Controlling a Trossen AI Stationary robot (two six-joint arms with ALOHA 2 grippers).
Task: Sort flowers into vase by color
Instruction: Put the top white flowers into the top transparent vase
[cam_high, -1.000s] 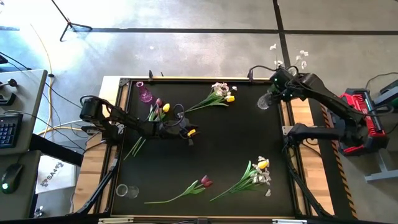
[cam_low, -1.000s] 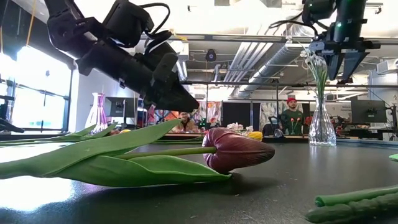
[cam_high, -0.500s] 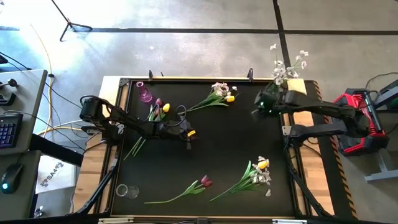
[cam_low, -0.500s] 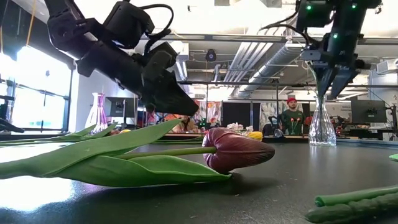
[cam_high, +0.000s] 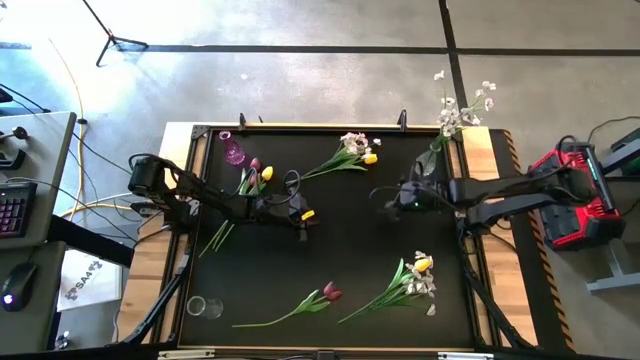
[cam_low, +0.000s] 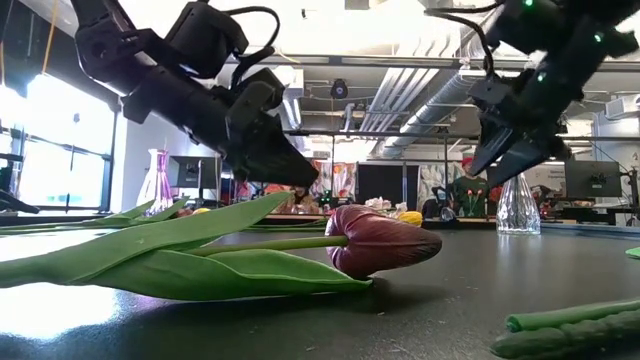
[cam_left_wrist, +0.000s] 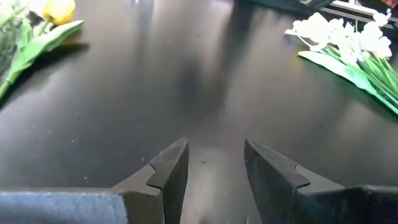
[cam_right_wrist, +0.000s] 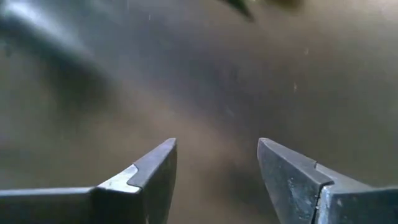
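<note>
From above we see the black table (cam_high: 340, 230) strewn with flowers: a red tulip (cam_high: 329, 293) near the front, a mixed bunch (cam_high: 415, 278) beside it, another bunch (cam_high: 350, 150) at the back. A clear vase (cam_high: 436, 155) holds white blossoms. The right gripper (cam_high: 385, 198) hovers mid-table, empty. At table level, the left gripper (cam_low: 290, 165) hangs above the tulip (cam_low: 385, 240). Both wrist views show fingers (cam_left_wrist: 171, 171) (cam_right_wrist: 155, 168) parted over bare tabletop.
</note>
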